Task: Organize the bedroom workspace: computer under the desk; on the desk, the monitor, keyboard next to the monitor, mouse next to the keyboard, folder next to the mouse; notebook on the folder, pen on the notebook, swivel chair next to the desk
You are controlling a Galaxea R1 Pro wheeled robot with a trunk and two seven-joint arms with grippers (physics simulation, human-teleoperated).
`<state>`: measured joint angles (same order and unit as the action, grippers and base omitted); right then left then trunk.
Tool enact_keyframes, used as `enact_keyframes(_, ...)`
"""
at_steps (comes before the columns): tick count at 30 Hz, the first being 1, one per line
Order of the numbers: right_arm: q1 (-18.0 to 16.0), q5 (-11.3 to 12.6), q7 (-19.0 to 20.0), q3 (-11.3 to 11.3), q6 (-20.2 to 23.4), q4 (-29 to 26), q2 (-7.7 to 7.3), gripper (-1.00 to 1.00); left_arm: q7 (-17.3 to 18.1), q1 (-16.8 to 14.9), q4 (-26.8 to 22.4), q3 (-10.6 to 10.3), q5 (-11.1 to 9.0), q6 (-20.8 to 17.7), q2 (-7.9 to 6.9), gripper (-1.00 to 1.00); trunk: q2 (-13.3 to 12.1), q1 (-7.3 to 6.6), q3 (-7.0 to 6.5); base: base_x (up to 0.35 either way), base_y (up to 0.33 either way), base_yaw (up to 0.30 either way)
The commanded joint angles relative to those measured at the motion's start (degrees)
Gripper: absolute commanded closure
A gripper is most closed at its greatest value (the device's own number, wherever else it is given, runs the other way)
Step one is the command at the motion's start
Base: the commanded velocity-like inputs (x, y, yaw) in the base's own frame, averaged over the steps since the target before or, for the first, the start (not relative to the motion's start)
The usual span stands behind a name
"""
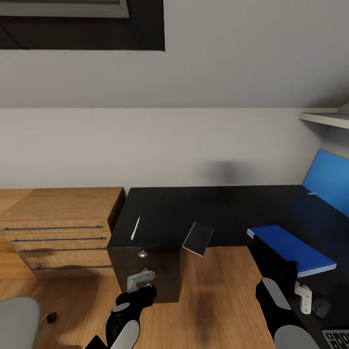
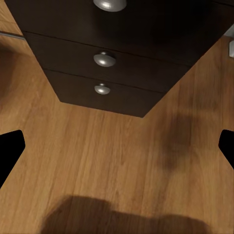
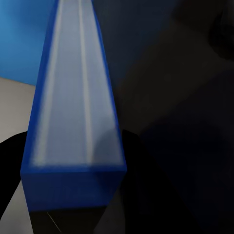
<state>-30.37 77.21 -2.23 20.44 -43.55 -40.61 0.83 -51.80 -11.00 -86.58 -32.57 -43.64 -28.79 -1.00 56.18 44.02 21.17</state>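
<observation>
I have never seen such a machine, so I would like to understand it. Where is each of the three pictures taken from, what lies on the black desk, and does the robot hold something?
This is a simulated robot with two arms. The large picture looks down from its head, and the two smaller ones come from a camera at each wrist. On the desk lie a white pen, a grey notebook jutting over the edge, a blue folder, a mouse and part of a keyboard. The left fingers stand wide apart above the wooden floor and hold nothing. The right fingers are at the folder's near end; whether they grip it, I cannot tell.
</observation>
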Motion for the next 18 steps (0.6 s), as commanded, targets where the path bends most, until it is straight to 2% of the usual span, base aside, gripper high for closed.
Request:
enact_keyframes(1, -0.04, -0.13, -0.23, 0.12, -0.04, -0.08, 0.05, 1.0, -0.45, -0.07, -0.08, -0.12, -0.32, -0.18, -0.05, -1.0, 0.05, 0.01, 0.07, 0.0, 0.0, 0.0)
enact_keyframes(6, -0.04, -0.13, -0.23, 0.12, -0.04, -0.08, 0.05, 1.0, -0.45, -0.07, -0.08, -0.12, -0.31, -0.17, -0.05, -1.0, 0.05, 0.01, 0.07, 0.0, 0.0, 0.0)
enact_keyframes(7, -0.04, -0.13, -0.23, 0.12, -0.04, -0.08, 0.05, -1.0, -0.44, -0.07, -0.08, -0.12, -0.31, -0.16, -0.05, -1.0, 0.05, 0.01, 0.07, 0.0, 0.0, 0.0)
enact_keyframes(18, -0.04, -0.13, -0.2, 0.12, -0.04, -0.08, 0.05, -1.0, -0.47, -0.07, -0.08, -0.12, -0.32, -0.14, -0.05, -1.0, 0.05, 0.01, 0.07, 0.0, 0.0, 0.0)
